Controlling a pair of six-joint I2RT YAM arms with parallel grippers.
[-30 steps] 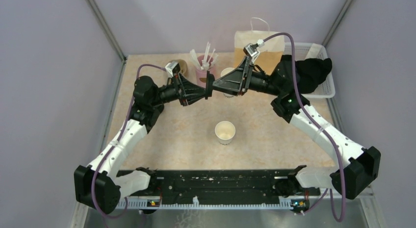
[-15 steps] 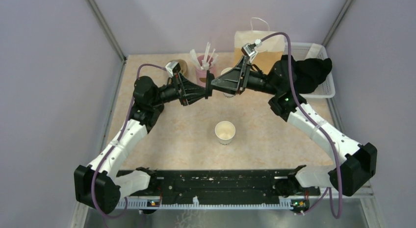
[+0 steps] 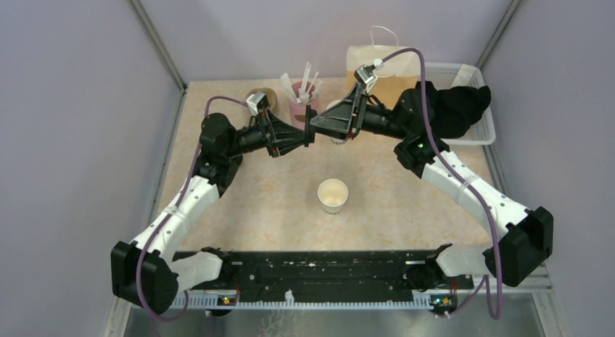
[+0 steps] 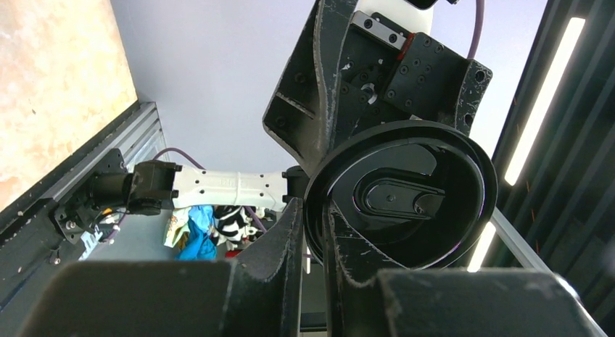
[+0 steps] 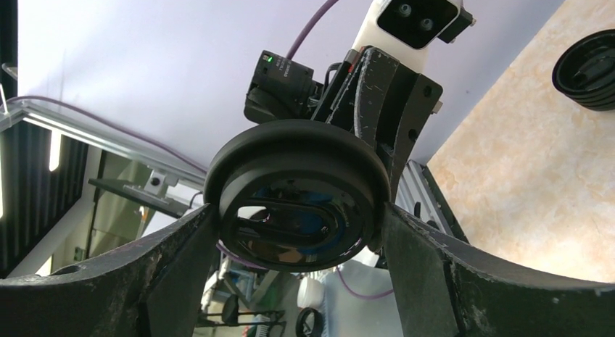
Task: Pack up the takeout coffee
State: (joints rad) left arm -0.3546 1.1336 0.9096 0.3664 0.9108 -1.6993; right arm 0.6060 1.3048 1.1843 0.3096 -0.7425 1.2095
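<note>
The paper cup (image 3: 333, 195) stands upright at the centre of the overhead frame, lidless, mouth up and long axis vertical. Bare speckled beige tabletop (image 3: 254, 199) shows on every side of it.

Above it in the frame, the black lid (image 3: 311, 127) is held in the air on edge, its flat faces turned toward frame left and frame right. The left fingers (image 4: 290, 228) are nearly closed and pinch the lid's rim. The right fingers (image 5: 406, 235) are spread to the lid's width and sit against its rim on both sides.

Along the far edge stand a pink cup (image 3: 299, 105) of stirrers and a paper bag (image 3: 362, 60). A white basket (image 3: 482, 138) sits at upper right. Plain lilac walls (image 3: 87, 98) close in three sides. A black rail (image 3: 326, 268) runs along the near edge.
</note>
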